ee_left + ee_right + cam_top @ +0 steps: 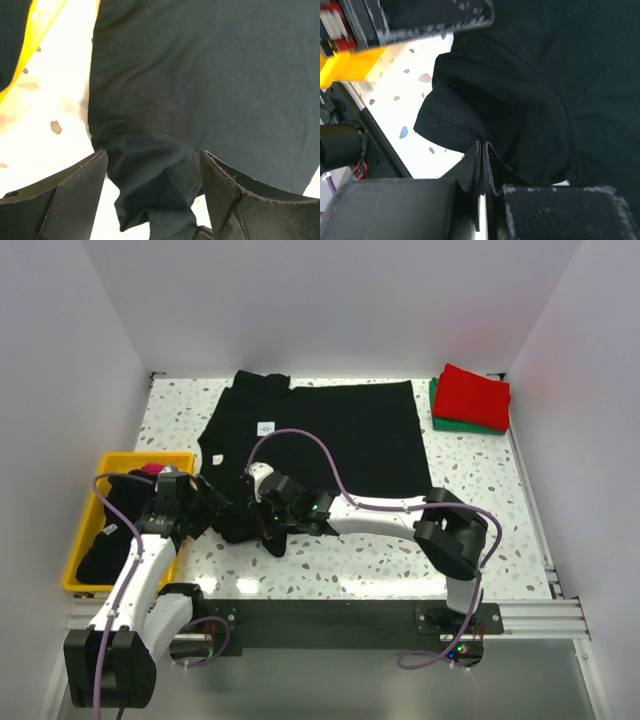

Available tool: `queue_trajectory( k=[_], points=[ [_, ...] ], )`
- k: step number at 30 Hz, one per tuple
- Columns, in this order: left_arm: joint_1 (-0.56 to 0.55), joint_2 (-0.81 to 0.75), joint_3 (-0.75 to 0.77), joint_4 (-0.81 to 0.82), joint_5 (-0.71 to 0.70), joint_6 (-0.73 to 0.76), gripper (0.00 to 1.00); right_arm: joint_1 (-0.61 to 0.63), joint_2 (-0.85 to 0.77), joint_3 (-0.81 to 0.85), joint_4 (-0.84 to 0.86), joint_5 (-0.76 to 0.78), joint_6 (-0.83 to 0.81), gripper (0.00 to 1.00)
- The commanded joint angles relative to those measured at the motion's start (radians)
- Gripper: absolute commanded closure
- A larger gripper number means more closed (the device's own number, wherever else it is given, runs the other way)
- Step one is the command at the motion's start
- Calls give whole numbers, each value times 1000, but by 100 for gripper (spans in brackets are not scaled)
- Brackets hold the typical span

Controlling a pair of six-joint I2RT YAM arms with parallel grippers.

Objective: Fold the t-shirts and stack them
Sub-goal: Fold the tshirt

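Observation:
The black t-shirt [330, 435] lies spread flat on the speckled table, its white neck label [265, 427] facing up. Its near-left sleeve is bunched up by both grippers. My left gripper [222, 508] is open, and the bunched sleeve [150, 185] sits between its wide-spread fingers [75, 195]. My right gripper [484, 150] is shut, pinching the black cloth [520, 90] at a fold near the sleeve hem. At the table's far right corner, a folded red t-shirt [475, 395] rests on a folded green one [445, 422].
A yellow bin [140, 457] stands at the left edge, holding dark cloth and something pink [150, 469]. It shows close by in both wrist views [30, 42] [345, 67]. White walls enclose the table on three sides.

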Motion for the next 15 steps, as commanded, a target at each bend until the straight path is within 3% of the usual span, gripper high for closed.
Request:
queue_trajectory(
  k=[1, 15],
  points=[
    [7, 4, -19, 32, 22, -33, 22, -10, -19, 5, 22, -24, 21, 100],
    [7, 0, -60, 19, 38, -73, 32, -49, -48, -31, 31, 8, 41, 100]
  ],
)
